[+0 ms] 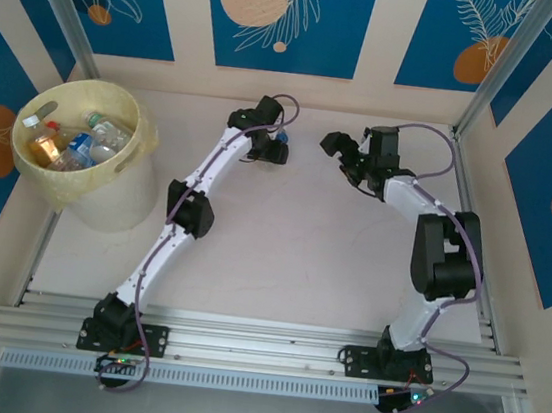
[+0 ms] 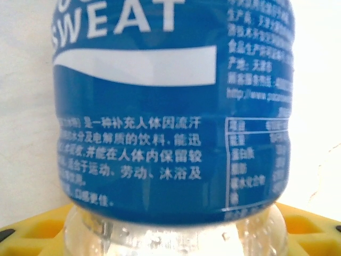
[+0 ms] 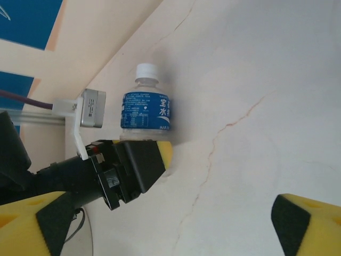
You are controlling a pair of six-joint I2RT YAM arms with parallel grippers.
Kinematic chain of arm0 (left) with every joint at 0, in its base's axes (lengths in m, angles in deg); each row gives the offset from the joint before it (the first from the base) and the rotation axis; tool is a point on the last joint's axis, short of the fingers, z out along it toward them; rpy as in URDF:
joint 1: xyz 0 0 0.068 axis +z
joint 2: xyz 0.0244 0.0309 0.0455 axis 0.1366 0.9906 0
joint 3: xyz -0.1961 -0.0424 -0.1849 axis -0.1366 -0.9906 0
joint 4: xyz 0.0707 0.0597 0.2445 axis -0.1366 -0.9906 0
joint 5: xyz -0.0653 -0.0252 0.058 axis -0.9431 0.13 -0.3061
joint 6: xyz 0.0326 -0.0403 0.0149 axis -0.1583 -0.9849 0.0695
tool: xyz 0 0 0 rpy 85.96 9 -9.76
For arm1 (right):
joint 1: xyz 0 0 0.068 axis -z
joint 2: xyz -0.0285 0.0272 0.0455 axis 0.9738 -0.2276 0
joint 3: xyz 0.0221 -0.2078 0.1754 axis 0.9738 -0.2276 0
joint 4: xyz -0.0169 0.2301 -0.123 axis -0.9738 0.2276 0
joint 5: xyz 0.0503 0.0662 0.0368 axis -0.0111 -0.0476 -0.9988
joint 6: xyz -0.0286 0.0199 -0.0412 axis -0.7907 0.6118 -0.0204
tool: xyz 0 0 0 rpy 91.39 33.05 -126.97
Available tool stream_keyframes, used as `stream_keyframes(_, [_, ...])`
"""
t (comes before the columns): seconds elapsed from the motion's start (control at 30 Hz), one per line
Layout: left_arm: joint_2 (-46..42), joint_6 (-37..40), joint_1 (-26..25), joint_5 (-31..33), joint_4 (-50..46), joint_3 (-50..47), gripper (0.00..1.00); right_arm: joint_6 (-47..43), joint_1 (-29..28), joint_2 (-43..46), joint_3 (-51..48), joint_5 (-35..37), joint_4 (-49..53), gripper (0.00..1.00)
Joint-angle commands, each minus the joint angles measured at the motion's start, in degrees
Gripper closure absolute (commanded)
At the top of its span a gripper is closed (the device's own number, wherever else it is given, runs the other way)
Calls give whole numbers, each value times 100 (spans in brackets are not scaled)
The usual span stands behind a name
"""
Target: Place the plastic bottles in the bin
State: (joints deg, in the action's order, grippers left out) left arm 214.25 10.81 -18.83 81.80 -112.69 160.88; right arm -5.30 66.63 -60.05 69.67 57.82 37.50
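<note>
The blue-labelled bottle (image 3: 146, 109) is lying flat on the table (image 1: 290, 259), close to the middle of the far edge. Its long axis is running near to far, and its white cap (image 3: 146, 71) is pointing at the far edge. The left gripper (image 1: 271, 148) is straddling the clear base end, yellow pads (image 2: 32, 232) sitting either side; whether they are squeezing, I cannot tell. The right gripper (image 1: 335, 155) is hanging just to the right, jaws spread wide, holding nothing. The bin (image 1: 128, 178) is standing in the far left corner, carrying several bottles (image 1: 72, 146).
</note>
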Motion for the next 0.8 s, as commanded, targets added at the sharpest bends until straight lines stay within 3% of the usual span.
stream_keyframes(0.0, [-205, 495, -130, 14, -317, 260, 45, -285, 46, 514, -242, 436, 325, 1])
stream_keyframes(0.2, [-947, 1170, -325, -320, -757, 226, 47, -355, 64, 1280, -750, 727, 406, 1])
stream_keyframes(0.27, [-1587, 1176, -336, -656, -617, -467, 48, -380, 64, 1541, -926, 815, 406, 1])
stream_keyframes(0.33, [-2592, 1144, -331, -1023, -54, -1771, 48, -463, 64, 1856, -1087, 926, 427, 1])
stream_keyframes(0.43, [-4067, 1057, -341, -1051, 992, -3644, 48, -584, 79, 2196, -1243, 1053, 514, 1])
stream_keyframes(0.53, [-4911, 1019, -343, -1044, 1128, -4009, 48, -675, 101, 2385, -1276, 1048, 523, 1])
stream_keyframes(0.67, [-5614, 1041, -336, -389, 878, -3892, 48, -770, 99, 2446, -1187, 985, 539, 1])
stream_keyframes(0.77, [-6387, 981, -337, 441, 1153, -4485, 49, -771, 100, 2406, -1120, 892, 460, 1])
